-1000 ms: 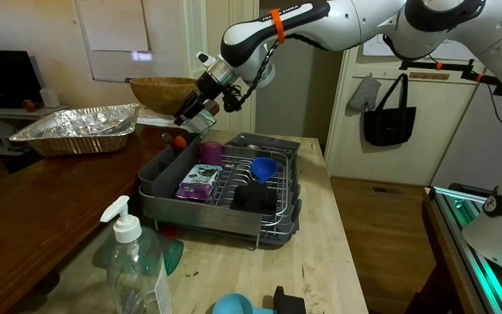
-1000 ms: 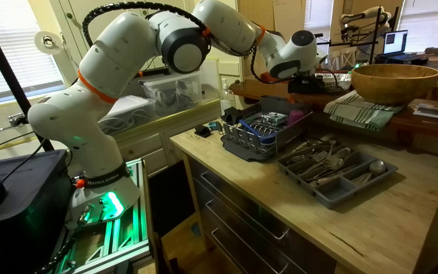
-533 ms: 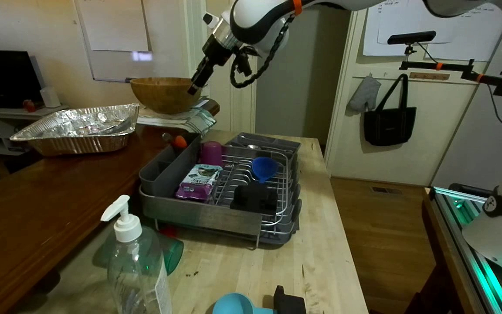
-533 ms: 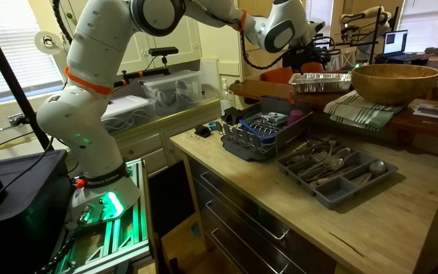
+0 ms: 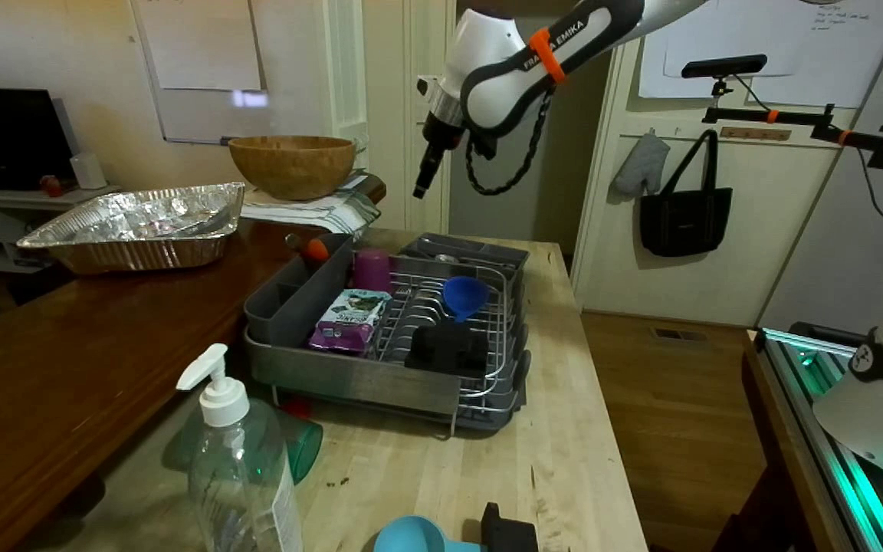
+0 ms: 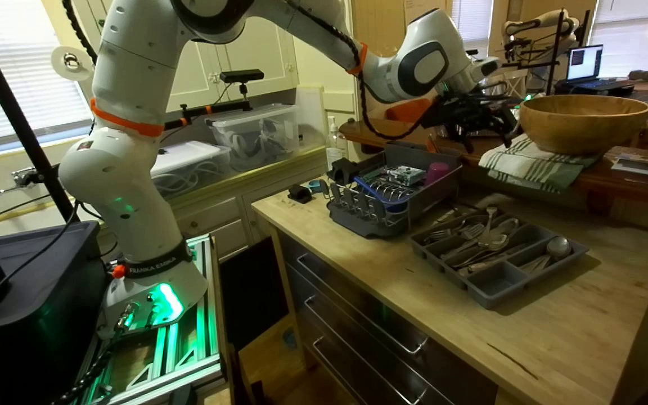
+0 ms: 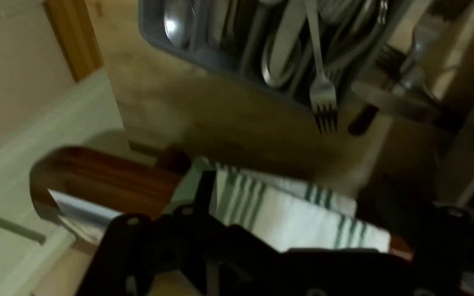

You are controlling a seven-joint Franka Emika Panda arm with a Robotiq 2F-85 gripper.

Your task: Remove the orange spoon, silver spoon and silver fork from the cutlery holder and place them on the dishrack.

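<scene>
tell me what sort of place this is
Most likely a kitchen, or a space set up like one: a dishrack and a cutlery tray stand on a wooden counter.

Bright window blinds (image 6: 26,62) hang beside cream-coloured wall cabinets (image 6: 273,56)

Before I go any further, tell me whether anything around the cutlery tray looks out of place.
Yes, two things in the wrist view. A fork pokes out past the edge of the tray, tines over the counter. Beside the tray, several utensils lie loose instead of in a compartment; blur hides what some are.
</scene>
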